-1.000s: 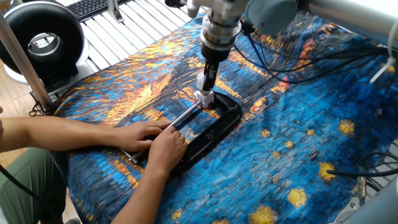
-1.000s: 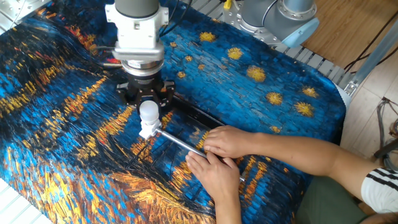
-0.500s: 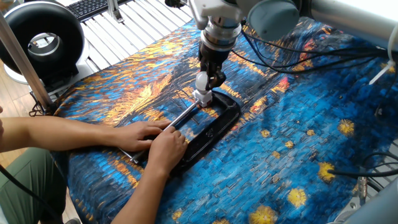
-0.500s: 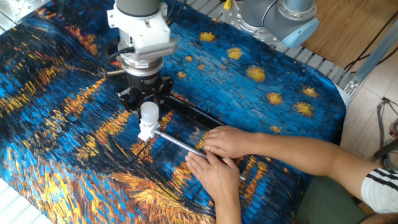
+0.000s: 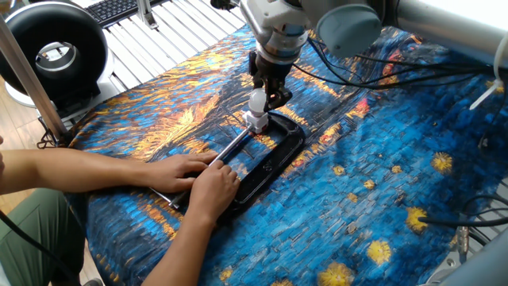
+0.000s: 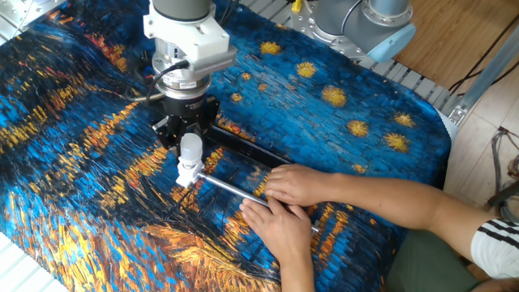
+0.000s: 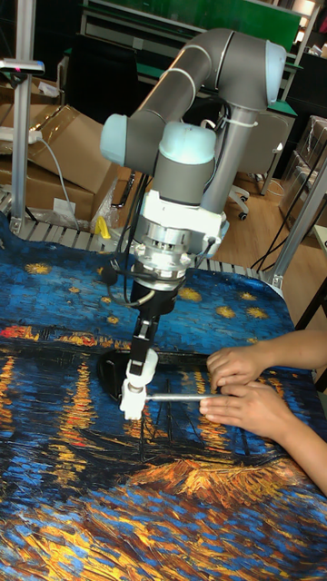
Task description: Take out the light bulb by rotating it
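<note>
— What's changed, starting nearest?
— Person's hands [image 6: 288,199] unmoved, pressing the black C-clamp [image 5: 274,155]. At its 11 o'clock end, the light bulb [image 6: 190,148] has shifted slightly, standing over the socket [image 6: 187,172].
— Jaws?
— The gripper [image 6: 190,143] is still closed around the bulb and has turned.

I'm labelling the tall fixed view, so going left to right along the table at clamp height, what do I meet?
Light bulb held in the tool → metal clamp rod → the person's hands.
</note>
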`<state>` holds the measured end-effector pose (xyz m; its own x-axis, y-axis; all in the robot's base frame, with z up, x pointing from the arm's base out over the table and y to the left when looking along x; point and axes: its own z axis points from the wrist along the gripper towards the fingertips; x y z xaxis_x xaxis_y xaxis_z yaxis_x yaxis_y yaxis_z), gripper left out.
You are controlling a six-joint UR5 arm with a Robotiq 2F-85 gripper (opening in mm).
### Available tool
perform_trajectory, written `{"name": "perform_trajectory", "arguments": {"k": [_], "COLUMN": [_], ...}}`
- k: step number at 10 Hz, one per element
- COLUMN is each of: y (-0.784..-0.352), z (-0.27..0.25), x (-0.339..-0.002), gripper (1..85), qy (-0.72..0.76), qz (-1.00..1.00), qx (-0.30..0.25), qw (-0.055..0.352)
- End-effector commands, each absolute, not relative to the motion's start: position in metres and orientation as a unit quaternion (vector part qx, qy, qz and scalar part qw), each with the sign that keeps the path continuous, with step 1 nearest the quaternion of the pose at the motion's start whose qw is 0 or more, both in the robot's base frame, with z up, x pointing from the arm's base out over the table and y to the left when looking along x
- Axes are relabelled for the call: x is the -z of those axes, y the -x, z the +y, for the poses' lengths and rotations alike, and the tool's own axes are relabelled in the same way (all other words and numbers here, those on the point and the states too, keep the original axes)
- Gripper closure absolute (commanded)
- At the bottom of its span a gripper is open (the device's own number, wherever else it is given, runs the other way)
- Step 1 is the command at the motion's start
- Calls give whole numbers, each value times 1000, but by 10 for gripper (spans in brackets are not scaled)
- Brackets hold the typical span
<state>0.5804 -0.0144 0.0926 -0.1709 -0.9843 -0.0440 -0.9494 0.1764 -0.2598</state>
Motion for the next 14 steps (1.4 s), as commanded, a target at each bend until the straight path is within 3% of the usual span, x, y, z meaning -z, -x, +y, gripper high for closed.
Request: {"name": "perform_trajectory", "arguments": {"k": [1, 8, 14], "y": [-576, -564, -551], "z": [-16, -23, -11], "x": [-98, -112, -122], "gripper": [847, 847, 847], "qy": [641, 617, 453], "qz": [758, 781, 889], "qx": [85, 78, 34], "qw": [87, 65, 61]}}
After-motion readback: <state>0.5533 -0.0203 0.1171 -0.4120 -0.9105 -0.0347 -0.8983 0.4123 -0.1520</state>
